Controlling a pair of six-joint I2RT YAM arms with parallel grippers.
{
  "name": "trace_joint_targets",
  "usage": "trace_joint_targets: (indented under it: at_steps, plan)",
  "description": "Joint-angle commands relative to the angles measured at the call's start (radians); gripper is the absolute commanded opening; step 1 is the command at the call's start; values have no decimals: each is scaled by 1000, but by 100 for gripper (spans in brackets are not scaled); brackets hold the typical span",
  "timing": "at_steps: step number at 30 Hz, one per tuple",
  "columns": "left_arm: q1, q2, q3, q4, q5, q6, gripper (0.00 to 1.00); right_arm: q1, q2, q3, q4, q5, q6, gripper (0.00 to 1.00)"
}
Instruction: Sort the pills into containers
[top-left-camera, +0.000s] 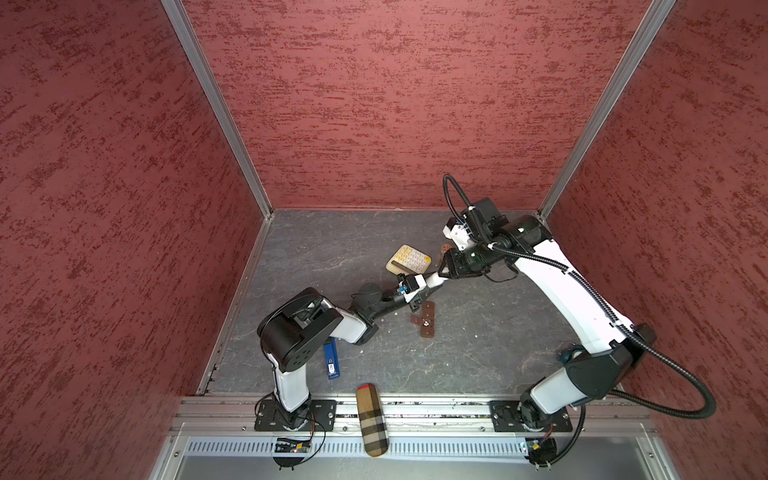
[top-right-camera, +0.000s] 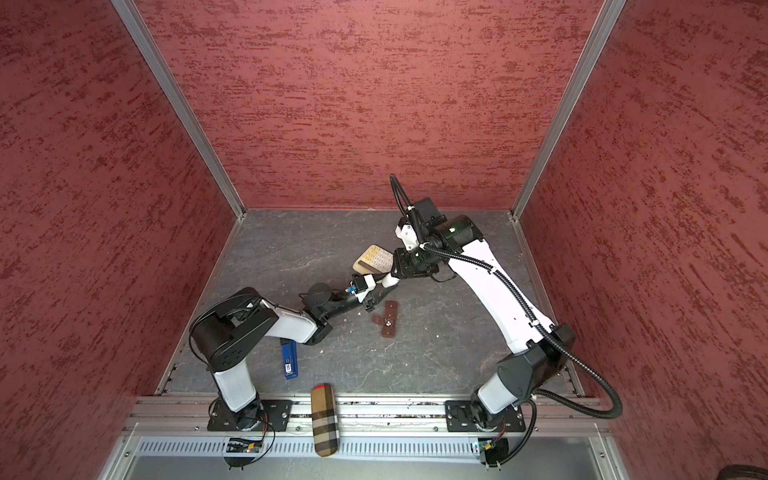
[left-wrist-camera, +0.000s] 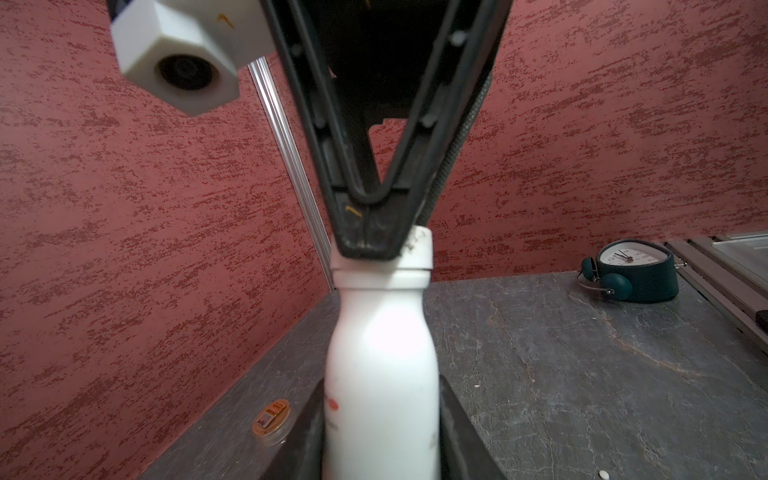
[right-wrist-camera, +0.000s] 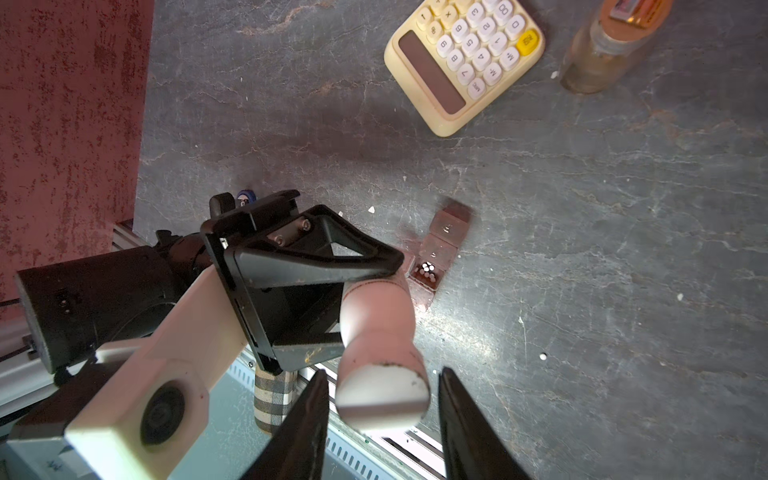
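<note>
pills (right-wrist-camera: 428, 269): several white, in one open compartment of the brown strip box (right-wrist-camera: 446, 230) on the table (right-wrist-camera: 582, 208) | white bottle (left-wrist-camera: 380, 365): body pinched by left gripper (left-wrist-camera: 381, 432) | right gripper (right-wrist-camera: 381, 376): jaws spread astride cap (left-wrist-camera: 415, 257), not touching | likely best: centre, close squarely on cap, twist gently, left holding firm

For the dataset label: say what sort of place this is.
Likely a robot test cell: red textured wall panels in aluminium framing, a left arm and right arm bolted to a rail, and stray props like a calculator and alarm clock.
</note>
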Motion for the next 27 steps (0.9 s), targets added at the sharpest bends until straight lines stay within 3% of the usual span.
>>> trace_joint_targets:
  at_steps: [1, 10, 22, 27]
  plan:
    - [2, -13, -5, -1, -1, -14, 0, 6, 6, -4, -3, -3, -19, 41]
    - [1, -21, -6, -1, -8, -7, 0, 6, 4, -17, 13, -32, 12, 35]
    - [0, -3, -1, 0, -65, 59, 0, 2, -35, -73, 115, -28, 330, 19]
    - [-3, 5, -2, 0, -73, 67, 0, 2, -45, -90, 137, -16, 378, 19]
